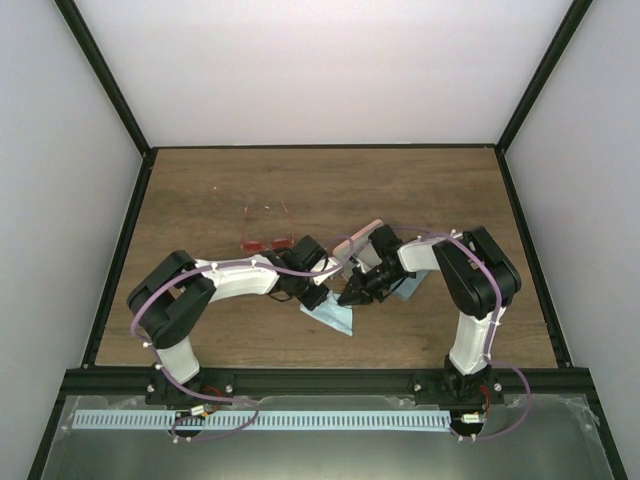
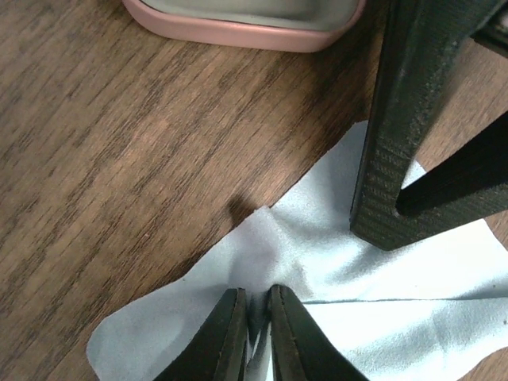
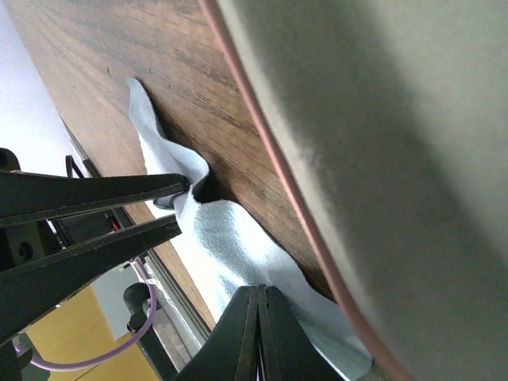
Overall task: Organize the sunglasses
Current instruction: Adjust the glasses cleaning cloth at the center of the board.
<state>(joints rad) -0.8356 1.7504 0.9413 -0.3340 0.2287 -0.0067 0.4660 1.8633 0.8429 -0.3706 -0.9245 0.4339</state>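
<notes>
Sunglasses: red-lensed thin-framed sunglasses [image 1: 267,244] are laid on the brown wooden table [image 1: 420,190], beside the left arm (not gripped).
Left gripper [image 2: 255,305]: clamped on a fold of light blue cloth [image 2: 317,270].
Right gripper [image 3: 258,295]: closed, pressed onto that cloth.

Two arms [image 1: 235,278] [image 1: 470,272], one pair of sunglasses [image 1: 266,243] [image 1: 264,210], two blue cloths [image 1: 330,316] [image 1: 408,288] and one pink case [image 1: 368,232] were counted on one table [image 1: 400,190].

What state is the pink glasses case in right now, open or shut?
Open. The pink case shows its grey lining inside the rim in both wrist views.
</notes>
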